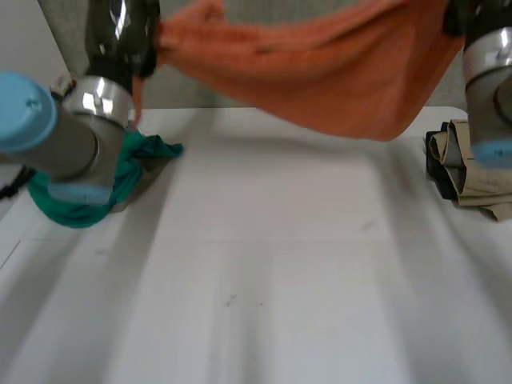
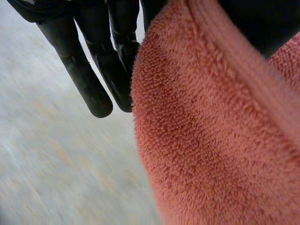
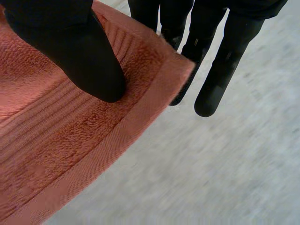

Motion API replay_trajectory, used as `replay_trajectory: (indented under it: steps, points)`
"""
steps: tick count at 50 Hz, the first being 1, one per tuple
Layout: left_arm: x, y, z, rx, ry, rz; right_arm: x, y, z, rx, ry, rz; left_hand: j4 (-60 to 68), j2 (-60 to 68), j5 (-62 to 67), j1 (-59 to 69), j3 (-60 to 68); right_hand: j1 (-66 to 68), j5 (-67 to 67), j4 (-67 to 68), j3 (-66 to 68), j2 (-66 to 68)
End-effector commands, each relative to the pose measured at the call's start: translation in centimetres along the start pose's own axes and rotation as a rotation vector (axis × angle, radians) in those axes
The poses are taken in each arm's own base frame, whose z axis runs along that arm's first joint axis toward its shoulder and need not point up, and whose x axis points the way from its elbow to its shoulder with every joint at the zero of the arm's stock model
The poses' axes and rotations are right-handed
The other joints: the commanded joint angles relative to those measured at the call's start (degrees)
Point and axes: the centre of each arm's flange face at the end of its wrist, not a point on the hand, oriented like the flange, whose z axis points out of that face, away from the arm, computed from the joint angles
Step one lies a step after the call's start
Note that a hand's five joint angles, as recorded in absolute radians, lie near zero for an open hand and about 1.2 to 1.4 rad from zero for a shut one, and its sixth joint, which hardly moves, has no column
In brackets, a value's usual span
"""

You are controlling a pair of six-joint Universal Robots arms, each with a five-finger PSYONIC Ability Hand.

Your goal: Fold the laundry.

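My left robot hand pinches one end of the orange towel; my right robot hand clamps a corner under its thumb. The towel sags between them above the tabletop. A green cloth lies by the left arm and a beige cloth by the right.

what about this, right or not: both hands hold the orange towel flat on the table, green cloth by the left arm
Not flat on the table: the head view shows the orange towel lifted, sagging between the left hand and right hand. The rest holds.
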Motion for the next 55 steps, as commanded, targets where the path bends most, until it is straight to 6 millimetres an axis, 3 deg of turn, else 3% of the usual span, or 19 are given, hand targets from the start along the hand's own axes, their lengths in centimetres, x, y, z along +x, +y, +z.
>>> replay_trajectory:
  steps: [1, 5, 8, 11, 13, 19, 36, 38, 40, 42, 47, 53, 55]
  points:
    - [3.4, 5.4, -8.6, -0.299, 0.140, -0.032, -2.8, 4.0, -7.2, -0.225, -0.218, 0.004, 11.2, 11.2, 15.3, 13.2, 11.6, 14.5, 13.8, 11.2, 11.6, 12.3]
    - [4.6, 7.3, -12.0, -0.408, 0.185, -0.042, -3.5, 7.1, -12.4, -0.371, -0.329, -0.017, 11.2, 11.2, 15.3, 13.2, 11.6, 14.5, 13.8, 11.2, 11.6, 12.3]
    - [5.0, 8.5, -13.8, -0.471, 0.207, -0.047, -3.8, 8.3, -14.5, -0.430, -0.375, -0.050, 8.7, 8.7, 12.8, 10.7, 9.1, 14.5, 13.8, 11.2, 11.6, 12.3]
    - [4.7, 9.9, -14.7, -0.518, 0.211, -0.048, -4.0, 9.5, -16.7, -0.487, -0.419, -0.110, -11.9, -11.9, -7.8, -9.9, -11.5, 14.5, 13.8, 11.2, 11.6, 12.3]
    - [4.1, 10.4, -14.8, -0.530, 0.203, -0.047, -3.7, 10.2, -17.6, -0.513, -0.431, -0.153, -18.5, -18.5, -14.5, -16.5, -18.1, 14.5, 13.8, 11.2, 11.6, 12.3]
    - [2.4, 11.3, -14.9, -0.580, 0.190, -0.047, -2.9, 10.8, -17.6, -0.529, -0.415, -0.196, -31.3, -31.3, -27.3, -29.3, -30.9, 14.5, 13.8, 11.2, 11.6, 12.3]
    - [-0.7, 9.4, -17.9, -0.740, 0.162, -0.062, -2.4, 11.1, -17.7, -0.551, -0.398, -0.199, -30.2, -30.2, -26.1, -28.2, -29.8, 14.5, 13.8, 11.2, 11.6, 12.3]
    - [-0.8, 9.2, -18.0, -0.741, 0.158, -0.060, -2.4, 11.0, -17.8, -0.554, -0.400, -0.200, -27.8, -27.8, -23.8, -25.8, -27.4, 14.5, 13.8, 11.2, 11.6, 12.3]
    - [-1.1, 9.4, -18.3, -0.754, 0.152, -0.061, -2.3, 10.7, -17.8, -0.560, -0.404, -0.198, -14.9, -14.9, -10.8, -12.9, -14.5, 14.5, 13.8, 11.2, 11.6, 12.3]
    - [-1.5, 9.6, -18.4, -0.767, 0.140, -0.060, -2.2, 10.5, -17.9, -0.568, -0.406, -0.198, 10.6, 10.6, 14.7, 12.6, 11.0, 14.5, 13.8, 11.2, 11.6, 12.3]
    - [-2.3, 8.9, -19.0, -0.799, 0.131, -0.059, -1.4, 8.2, -18.1, -0.600, -0.430, -0.205, 11.2, 11.2, 15.3, 13.2, 11.6, 14.5, 13.8, 11.2, 11.6, 12.3]
    - [-4.3, 3.9, -19.3, -0.773, 0.132, -0.011, 0.6, 3.7, -18.7, -0.639, -0.468, -0.273, 11.2, 11.2, 15.3, 13.2, 11.6, 14.5, 13.8, 11.2, 11.6, 12.3]
    - [-4.8, 2.3, -19.1, -0.742, 0.131, -0.001, 2.2, 1.9, -18.8, -0.665, -0.465, -0.322, 11.2, 11.2, 15.3, 13.2, 11.6, 14.5, 13.8, 11.2, 11.6, 12.3]
